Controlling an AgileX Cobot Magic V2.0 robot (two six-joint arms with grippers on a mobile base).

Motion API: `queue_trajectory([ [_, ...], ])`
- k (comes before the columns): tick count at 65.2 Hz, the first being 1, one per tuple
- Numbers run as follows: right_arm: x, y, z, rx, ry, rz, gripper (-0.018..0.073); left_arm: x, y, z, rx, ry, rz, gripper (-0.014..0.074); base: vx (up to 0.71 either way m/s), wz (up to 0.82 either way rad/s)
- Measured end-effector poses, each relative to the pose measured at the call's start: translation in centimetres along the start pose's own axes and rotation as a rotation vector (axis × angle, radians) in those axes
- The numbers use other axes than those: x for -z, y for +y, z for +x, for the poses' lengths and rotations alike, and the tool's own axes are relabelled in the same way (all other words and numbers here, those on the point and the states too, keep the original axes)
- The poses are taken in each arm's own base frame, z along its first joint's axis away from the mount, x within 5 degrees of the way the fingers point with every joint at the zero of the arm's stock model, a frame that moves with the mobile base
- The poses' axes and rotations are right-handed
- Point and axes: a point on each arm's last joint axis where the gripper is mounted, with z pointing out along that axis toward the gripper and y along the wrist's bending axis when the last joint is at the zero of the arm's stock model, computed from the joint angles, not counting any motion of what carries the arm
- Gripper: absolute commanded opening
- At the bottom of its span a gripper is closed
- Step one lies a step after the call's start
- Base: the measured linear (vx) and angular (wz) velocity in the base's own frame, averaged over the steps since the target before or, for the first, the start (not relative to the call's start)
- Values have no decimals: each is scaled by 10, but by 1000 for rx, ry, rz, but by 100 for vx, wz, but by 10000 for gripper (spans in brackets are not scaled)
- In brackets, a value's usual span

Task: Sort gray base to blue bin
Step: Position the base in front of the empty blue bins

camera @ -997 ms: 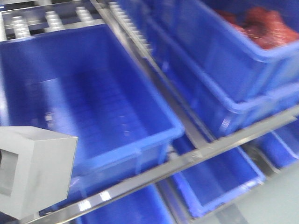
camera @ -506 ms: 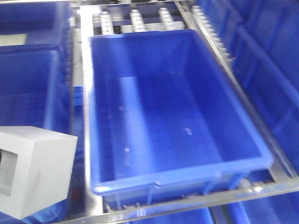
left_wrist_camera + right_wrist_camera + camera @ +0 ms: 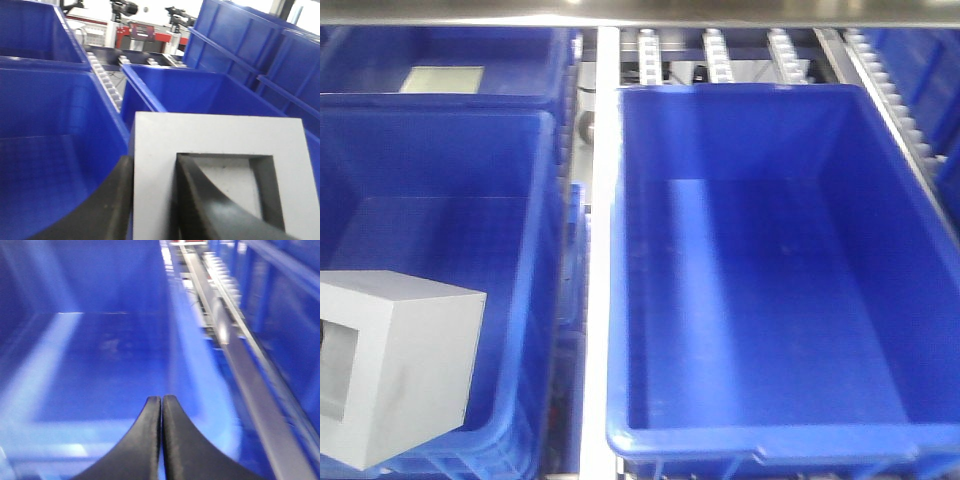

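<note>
Lower left, one gray base (image 3: 400, 370) clamped by left gripper (image 3: 152, 167), right gripper (image 3: 161, 410) closed empty, three blue bins (image 3: 770, 440) clearly visible

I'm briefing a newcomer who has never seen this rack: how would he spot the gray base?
Look at the rack of blue bins in the front view, then its lower left corner. The gray base sits there in the left gripper: the only pale, cube-like block, with a square recessed window, among blue crates.

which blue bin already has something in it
The far-left bin at the top of the front view: a pale flat square lies inside it. The near-left bin and the right bin show only blue inside.
</note>
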Motion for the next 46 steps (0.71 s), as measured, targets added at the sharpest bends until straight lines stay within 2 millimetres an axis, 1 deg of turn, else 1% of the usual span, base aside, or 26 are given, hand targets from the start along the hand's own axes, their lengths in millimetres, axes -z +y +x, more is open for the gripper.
queue_trajectory([
  [17,0,0,-1,1,-9,0,-5,0,0,0,0,0,0,-6,4,17],
  [46,0,0,-1,1,-9,0,-5,0,0,0,0,0,0,-6,0,-2],
])
